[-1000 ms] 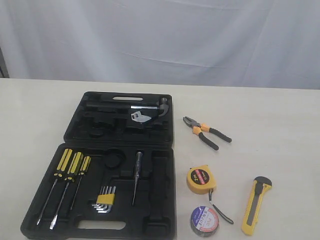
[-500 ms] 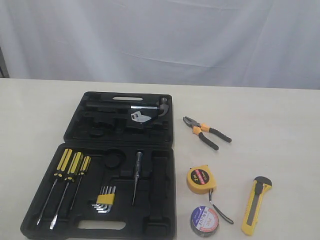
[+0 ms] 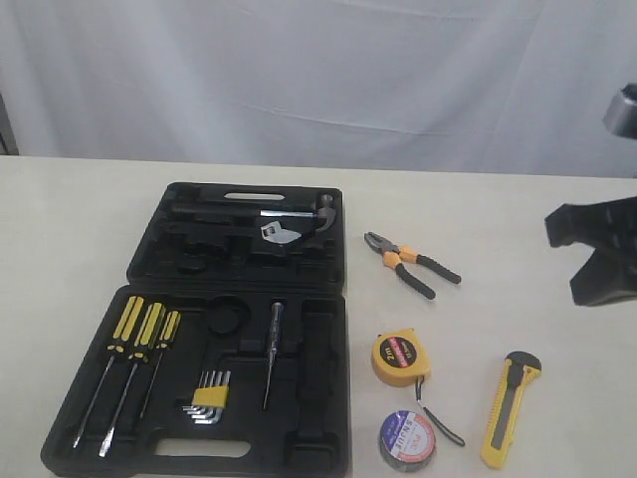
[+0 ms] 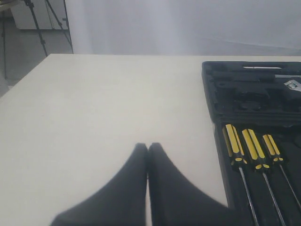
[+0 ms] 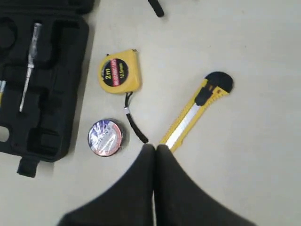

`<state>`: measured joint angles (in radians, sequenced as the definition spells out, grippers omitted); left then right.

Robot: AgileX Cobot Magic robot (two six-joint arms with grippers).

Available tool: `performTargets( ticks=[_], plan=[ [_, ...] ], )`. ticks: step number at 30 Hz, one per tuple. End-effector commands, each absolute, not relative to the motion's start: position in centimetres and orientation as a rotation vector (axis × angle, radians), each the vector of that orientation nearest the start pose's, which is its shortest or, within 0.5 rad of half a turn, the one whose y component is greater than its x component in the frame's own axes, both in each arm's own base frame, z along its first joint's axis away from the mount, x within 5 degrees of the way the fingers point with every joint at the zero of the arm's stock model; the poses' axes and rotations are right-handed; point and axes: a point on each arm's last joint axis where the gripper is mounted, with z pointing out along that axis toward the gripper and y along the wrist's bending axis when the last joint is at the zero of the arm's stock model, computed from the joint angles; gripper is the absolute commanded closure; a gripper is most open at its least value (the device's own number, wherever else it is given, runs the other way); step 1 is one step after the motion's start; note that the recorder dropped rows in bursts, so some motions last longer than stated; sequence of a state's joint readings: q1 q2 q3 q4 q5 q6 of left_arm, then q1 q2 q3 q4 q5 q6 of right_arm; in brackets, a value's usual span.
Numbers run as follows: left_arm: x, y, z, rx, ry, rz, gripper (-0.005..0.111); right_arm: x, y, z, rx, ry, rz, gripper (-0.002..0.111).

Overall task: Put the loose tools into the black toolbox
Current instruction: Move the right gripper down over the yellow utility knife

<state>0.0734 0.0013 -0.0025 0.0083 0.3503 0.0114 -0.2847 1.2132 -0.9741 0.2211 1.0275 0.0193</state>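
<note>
The black toolbox [image 3: 299, 299] lies open on the table's left half. To its right lie the loose tools: orange-and-black pliers [image 3: 410, 261], a yellow tape measure [image 3: 400, 357], a dark tape roll [image 3: 406, 439] and a yellow utility knife [image 3: 510, 408]. My right gripper [image 3: 569, 261] hangs at the right edge, above and right of the knife. In the right wrist view it [image 5: 154, 147] is shut and empty, with the knife [image 5: 195, 110], tape roll [image 5: 105, 137] and tape measure [image 5: 120, 71] below it. My left gripper [image 4: 148, 146] is shut and empty over bare table beside the toolbox [image 4: 211, 94].
Three yellow-black screwdrivers [image 3: 134, 349], a hex key bundle [image 3: 209, 396] and a slim tester screwdriver [image 3: 272, 354] sit in the near half of the toolbox. A hammer [image 3: 289, 214] lies in the far half. A white curtain [image 3: 318, 70] hangs behind the table.
My right arm has come into the exterior view at the right edge; it was out of that view before. The tools and toolbox have not moved.
</note>
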Motion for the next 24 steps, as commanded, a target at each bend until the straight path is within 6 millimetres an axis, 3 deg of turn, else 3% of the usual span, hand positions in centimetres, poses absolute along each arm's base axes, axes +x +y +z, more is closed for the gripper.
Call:
performTargets(
  ticks=[1, 9, 14, 18, 24],
  plan=[
    [5.3, 0.4, 18.2, -0.056, 1.825, 0.053, 0.107, 22.8, -5.1, 27.1, 0.663, 2.696, 0.21, 0.109],
    [5.3, 0.4, 18.2, -0.056, 1.825, 0.053, 0.107, 22.5, -5.4, 20.3, 0.853, 2.694, 0.193, 0.109],
    [5.3, 0.4, 18.2, -0.056, 1.825, 0.053, 0.107, 23.5, -5.1, 19.0, 0.901, 2.681, 0.201, 0.109],
    [5.3, 0.4, 18.2, -0.056, 1.825, 0.053, 0.107, 24.3, -3.5, 17.9, 0.839, 2.727, 0.201, 0.109],
    [5.3, 0.4, 18.2, -0.056, 1.825, 0.053, 0.107, 25.0, -2.7, 16.4, 0.853, 2.747, 0.062, 0.108]
  ],
)
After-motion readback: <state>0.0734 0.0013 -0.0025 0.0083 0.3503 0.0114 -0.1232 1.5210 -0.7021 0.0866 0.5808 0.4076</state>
